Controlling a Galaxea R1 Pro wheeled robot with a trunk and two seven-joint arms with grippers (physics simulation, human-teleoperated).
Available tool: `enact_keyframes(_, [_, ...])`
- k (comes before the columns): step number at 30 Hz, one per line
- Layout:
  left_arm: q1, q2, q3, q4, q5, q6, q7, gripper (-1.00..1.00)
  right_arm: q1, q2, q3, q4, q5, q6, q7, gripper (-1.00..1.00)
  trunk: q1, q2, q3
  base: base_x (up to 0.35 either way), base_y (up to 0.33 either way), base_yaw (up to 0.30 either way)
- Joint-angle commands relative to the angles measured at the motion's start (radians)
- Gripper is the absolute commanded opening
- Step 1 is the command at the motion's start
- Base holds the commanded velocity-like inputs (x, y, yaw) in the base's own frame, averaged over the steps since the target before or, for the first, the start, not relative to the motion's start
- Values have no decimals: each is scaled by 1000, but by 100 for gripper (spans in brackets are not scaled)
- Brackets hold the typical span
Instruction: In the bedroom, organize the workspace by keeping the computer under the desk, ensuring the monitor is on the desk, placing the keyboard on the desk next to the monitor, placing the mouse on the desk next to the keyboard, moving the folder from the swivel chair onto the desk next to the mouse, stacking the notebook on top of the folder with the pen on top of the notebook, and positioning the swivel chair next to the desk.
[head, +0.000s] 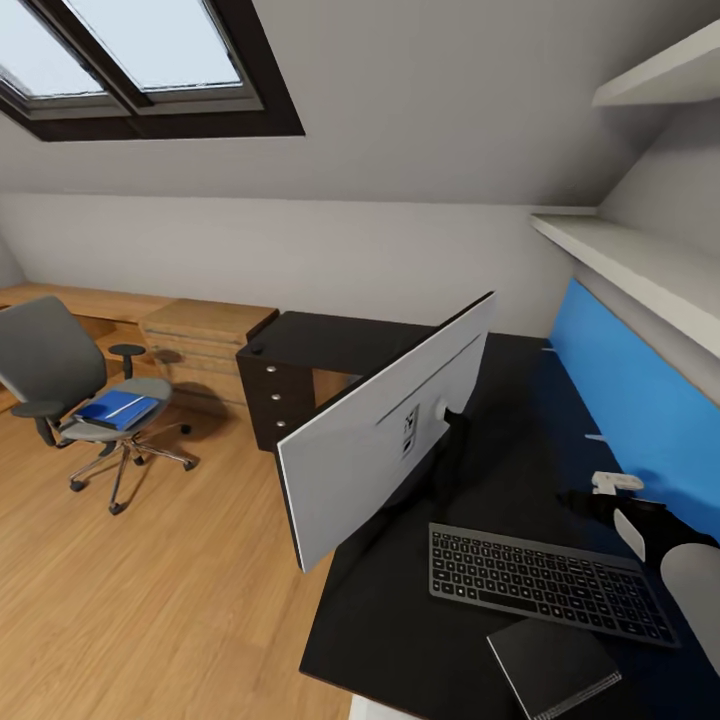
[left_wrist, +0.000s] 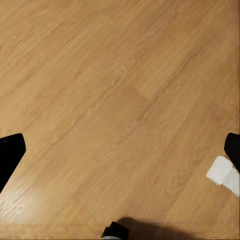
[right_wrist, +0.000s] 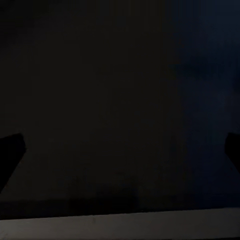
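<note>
- Right wrist view: right gripper (right_wrist: 120, 150) spread open, empty, above the black-topped desk (head: 520, 420).
- Left gripper (left_wrist: 120, 155) likewise open, over plank floor (left_wrist: 120, 100).
- Slim dark-grey keyboard (head: 548, 583) lay beside the wide grey-backed monitor (head: 385, 430).
- Bright-blue folder (head: 117, 408) lay on the grey swivel chair (head: 60, 370), well apart.
- Judged step: fetching the folder, which calls for driving over.

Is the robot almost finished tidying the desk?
Not yet. The monitor and keyboard are on the desk, and the notebook lies by the keyboard. The blue folder still sits on the swivel chair, far from the desk. Both pincers look empty.
</note>
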Motion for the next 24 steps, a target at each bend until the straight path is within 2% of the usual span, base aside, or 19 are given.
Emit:
enact_keyframes(1, [0,1,27,-83,14,175,5,100,0,-1,-9,-2,11,6,6,100,4,-8,-4,0,0,0])
enact_keyframes(2, [0,0,80,-183,20,365,6,100,0,-1,-9,-2,11,6,5,100,8,-15,-8,0,0,0])
enact_keyframes(3, [0,-2,125,-271,24,511,6,100,0,-2,-9,-2,11,7,5,100,12,-22,-11,0,0,0])
enact_keyframes(4, [0,-4,141,-310,26,572,7,100,0,-3,-9,-2,11,7,5,100,16,-29,-14,0,0,0])
enact_keyframes(5, [0,-7,165,-375,27,669,7,100,0,-4,-9,-2,11,7,5,100,20,-36,-17,0,0,0])
enact_keyframes(8, [0,-12,186,-436,29,762,7,100,0,-5,-9,-2,11,7,5,100,31,-57,-26,0,0,0])
enact_keyframes(11, [0,-16,198,-460,31,817,8,100,0,-5,-9,-2,11,7,4,100,43,-78,-36,0,0,0])
enact_keyframes(14, [0,-31,203,-414,28,824,7,100,0,-5,-9,-2,11,7,4,100,54,-99,-45,0,0,0])
enact_keyframes(17, [0,-44,205,-366,21,783,4,100,0,-4,-9,-2,10,7,4,100,66,-120,-55,0,0,0])
enact_keyframes(22, [0,-46,208,-310,12,701,2,100,0,-5,-11,-3,9,7,5,100,85,-155,-70,0,0,0])
enact_keyframes(24, [0,-46,209,-286,10,668,1,100,0,-5,-12,-3,9,7,6,100,85,-155,-70,0,0,0])
